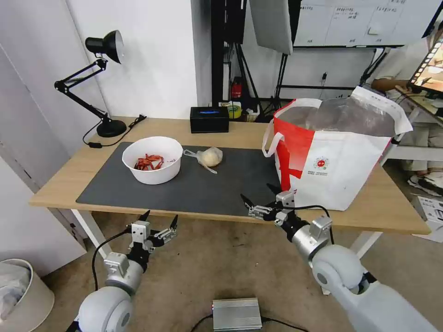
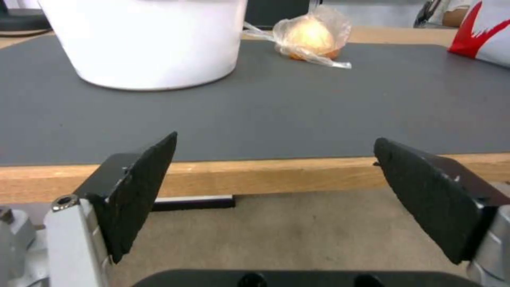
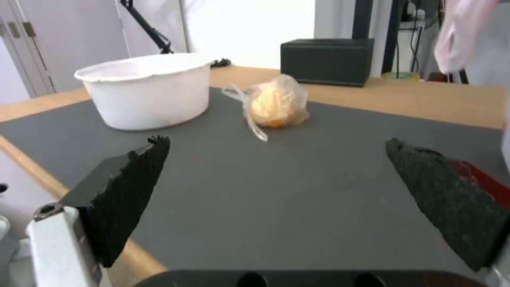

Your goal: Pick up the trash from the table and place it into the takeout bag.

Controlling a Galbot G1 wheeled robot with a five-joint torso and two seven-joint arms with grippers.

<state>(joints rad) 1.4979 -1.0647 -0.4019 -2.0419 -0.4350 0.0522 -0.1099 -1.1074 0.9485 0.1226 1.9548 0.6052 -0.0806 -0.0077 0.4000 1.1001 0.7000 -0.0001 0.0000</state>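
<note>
Head view, bench: light wood bench (image 1: 64, 180) on white legs, dark mat (image 1: 230, 177) covering its middle up to the front edge.
Head view, bowl: white bowl (image 1: 152, 159) with red scraps on the mat's left part, open mat in front of it.
Head view, baggie: baggie (image 1: 208, 157) just beside the bowl toward the bag, its knotted tail pointing at the bowl.
Head view, bag: bag (image 1: 332, 157) upright at the right end, mouth open upward, base close to the front edge.
Head view, room: lamp (image 1: 99, 83) at the back left corner, black box (image 1: 209, 119) at the back edge; carpet floor below.
Head view, pincers: left pincer (image 1: 159, 220) below the front edge, spread wide and empty; right pincer (image 1: 260, 196) over the front edge by the bag, spread wide and empty.
Left wrist view: left pincer (image 2: 273, 175) level with the bench edge, bare mat (image 2: 265, 107) ahead, bowl (image 2: 143, 40) and baggie (image 2: 313, 36) beyond.
Right wrist view: right pincer (image 3: 276, 179) over the mat (image 3: 297, 167), baggie (image 3: 276, 105) ahead, bowl (image 3: 149, 91) beside it.
</note>
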